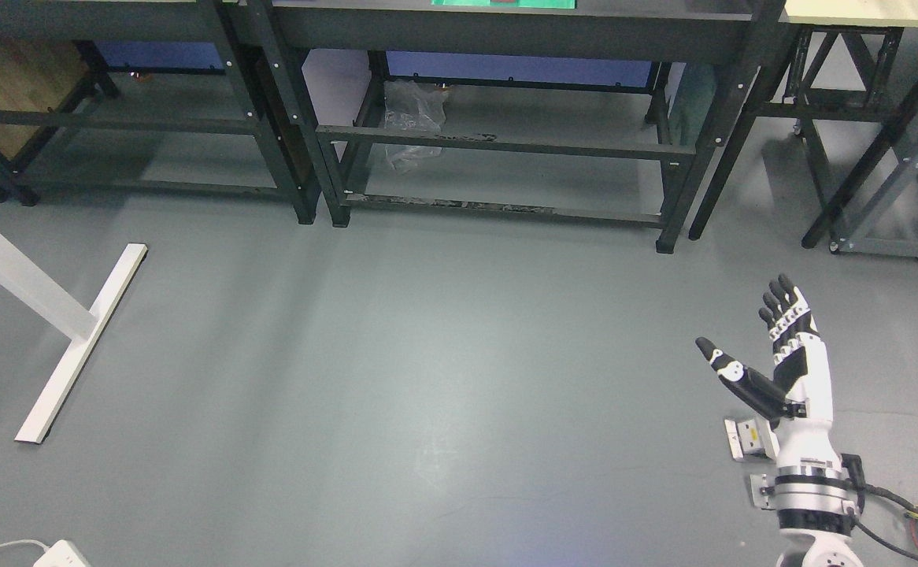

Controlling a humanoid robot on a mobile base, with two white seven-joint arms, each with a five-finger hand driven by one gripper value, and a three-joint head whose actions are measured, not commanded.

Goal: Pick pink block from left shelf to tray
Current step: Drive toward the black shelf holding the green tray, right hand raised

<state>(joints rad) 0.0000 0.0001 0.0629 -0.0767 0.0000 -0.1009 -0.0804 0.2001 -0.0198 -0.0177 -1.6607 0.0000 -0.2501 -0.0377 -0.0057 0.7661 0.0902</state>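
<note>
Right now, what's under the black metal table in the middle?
Under the black metal table, a crumpled clear plastic bag lies on the grey floor. Its top is mostly out of frame.

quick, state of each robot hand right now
Left robot hand: not in view.
Right robot hand: open, fingers extended and thumb spread, holding nothing, raised over the grey floor.

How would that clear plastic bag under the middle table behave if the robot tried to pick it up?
The plastic bag looks thin and crumpled, so it would probably be floppy and collapse in a grasp. It seems very light, likely to slide or drift if pushed. Its glossy film may be slippery for the open right hand.
</note>
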